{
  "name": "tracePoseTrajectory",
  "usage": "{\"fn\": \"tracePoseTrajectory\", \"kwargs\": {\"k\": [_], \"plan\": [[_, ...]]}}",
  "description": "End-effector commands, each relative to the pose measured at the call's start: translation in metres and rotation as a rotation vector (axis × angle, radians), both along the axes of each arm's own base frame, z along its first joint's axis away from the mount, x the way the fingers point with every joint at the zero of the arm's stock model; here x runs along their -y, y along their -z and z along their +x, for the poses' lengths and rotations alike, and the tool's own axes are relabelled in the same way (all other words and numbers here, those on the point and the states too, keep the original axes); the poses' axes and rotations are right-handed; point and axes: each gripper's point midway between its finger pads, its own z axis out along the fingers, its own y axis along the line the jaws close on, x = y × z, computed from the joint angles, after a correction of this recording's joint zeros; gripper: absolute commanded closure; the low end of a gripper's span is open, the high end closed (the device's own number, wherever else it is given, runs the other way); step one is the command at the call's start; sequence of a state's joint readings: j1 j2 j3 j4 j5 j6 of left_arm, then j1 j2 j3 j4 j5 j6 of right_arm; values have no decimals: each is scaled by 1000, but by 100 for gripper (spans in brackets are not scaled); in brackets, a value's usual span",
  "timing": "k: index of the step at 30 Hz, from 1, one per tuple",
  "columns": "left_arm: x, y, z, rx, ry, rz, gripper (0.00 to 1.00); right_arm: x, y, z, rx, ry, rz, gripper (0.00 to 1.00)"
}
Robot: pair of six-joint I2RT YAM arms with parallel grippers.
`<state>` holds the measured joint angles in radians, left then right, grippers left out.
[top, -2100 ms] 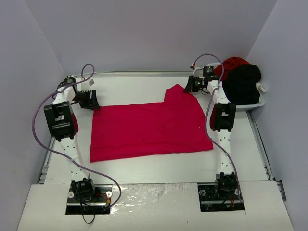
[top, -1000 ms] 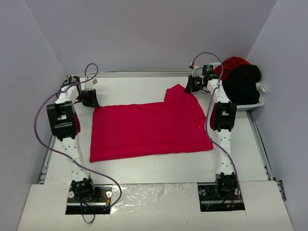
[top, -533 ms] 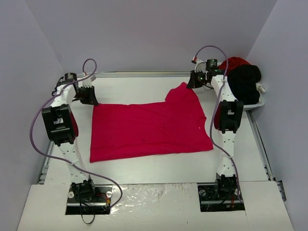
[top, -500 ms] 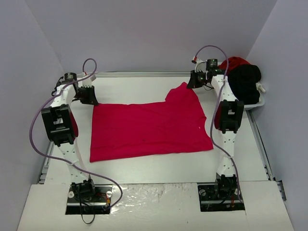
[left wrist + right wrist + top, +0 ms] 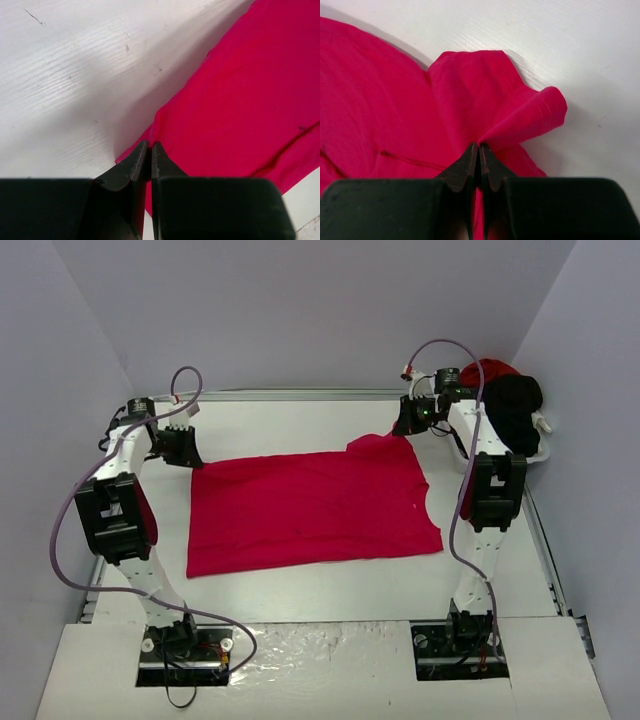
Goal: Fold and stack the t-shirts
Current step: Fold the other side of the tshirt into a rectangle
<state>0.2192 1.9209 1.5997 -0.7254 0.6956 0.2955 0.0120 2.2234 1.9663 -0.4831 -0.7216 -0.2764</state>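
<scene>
Red t-shirt (image 5: 310, 510) lies spread beside the basket (image 5: 538, 426). Our left gripper (image 5: 149, 150) pinches its far corner on the side away from the basket, our right gripper (image 5: 479, 150) the nearest sleeve. Thin bites: lift unevenly and we could lose them.

No text, label, brand or number can be read anywhere.

Robot-manipulation lab cell. Evidence: white worktable (image 5: 320, 590) boxed in by plain lavender partition walls (image 5: 300, 310). A left arm (image 5: 110, 515) and a right arm (image 5: 495, 490), both white and black, are bolted to base plates (image 5: 185, 648) at the near edge. Loose purple cables (image 5: 445, 341). Metal rail (image 5: 300, 393) along the far edge.
</scene>
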Motion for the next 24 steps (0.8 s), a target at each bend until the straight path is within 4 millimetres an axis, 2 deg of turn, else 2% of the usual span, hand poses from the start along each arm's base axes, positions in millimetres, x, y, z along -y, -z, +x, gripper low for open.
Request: {"fn": "tracePoseTrajectory", "kwargs": {"k": [1, 3, 4, 5, 6, 15, 24], "plan": [[-1, -28, -15, 66, 38, 16, 98, 4, -32, -20, 43, -20, -12, 100], [-4, -29, -24, 68, 42, 31, 98, 6, -38, -29, 48, -26, -22, 100], [-5, -33, -27, 80, 46, 38, 98, 6, -33, -35, 32, -32, -25, 100], [-5, -30, -33, 70, 47, 40, 98, 6, -40, -39, 46, -33, -30, 100], [-9, -28, -36, 70, 51, 50, 98, 20, -39, -41, 39, -6, -36, 100], [-21, -25, -65, 80, 48, 42, 98, 41, -42, -79, 20, 14, -77, 100], [-13, -18, -94, 73, 136, 58, 98, 39, -31, -120, -55, -52, -79, 100]]}}
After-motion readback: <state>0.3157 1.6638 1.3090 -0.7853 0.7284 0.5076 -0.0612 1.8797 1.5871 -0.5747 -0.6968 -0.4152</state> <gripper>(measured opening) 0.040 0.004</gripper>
